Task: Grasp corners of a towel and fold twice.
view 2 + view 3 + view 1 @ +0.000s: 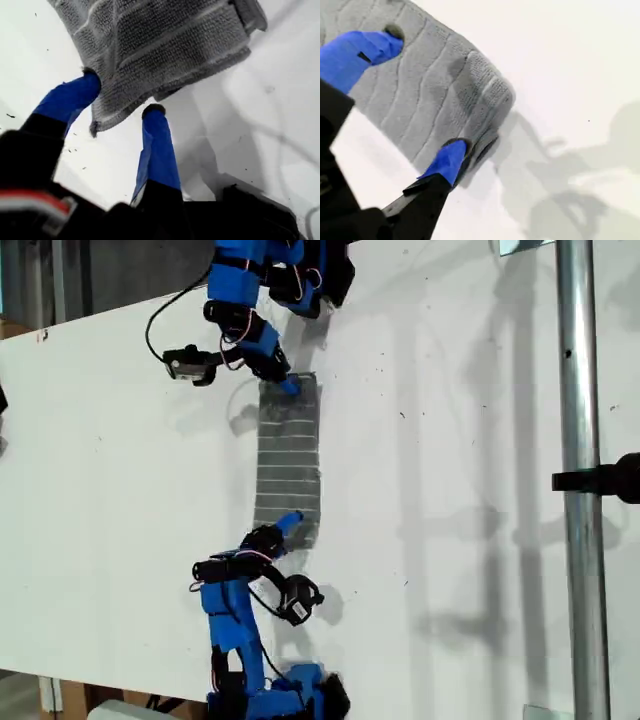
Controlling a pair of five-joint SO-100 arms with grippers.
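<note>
The grey striped towel (288,455) lies on the white table as a narrow folded strip running up and down the exterior view. One blue arm (245,335) reaches its top edge and another blue arm (240,585) its bottom edge; the wrist views do not show which is which. My first gripper (121,92) is open at a short edge of the towel (165,40), with a rounded corner (95,127) hanging between its blue fingertips (154,114). My second gripper (422,92) is wide open across the towel (427,100), one fingertip (454,152) at its near edge beside the folded side.
A metal pole (578,480) with a black clamp (600,480) runs down the exterior view's right. Loose cables (160,325) hang by the arm at the exterior view's top. The white table (450,460) spreads wide on both sides of the towel.
</note>
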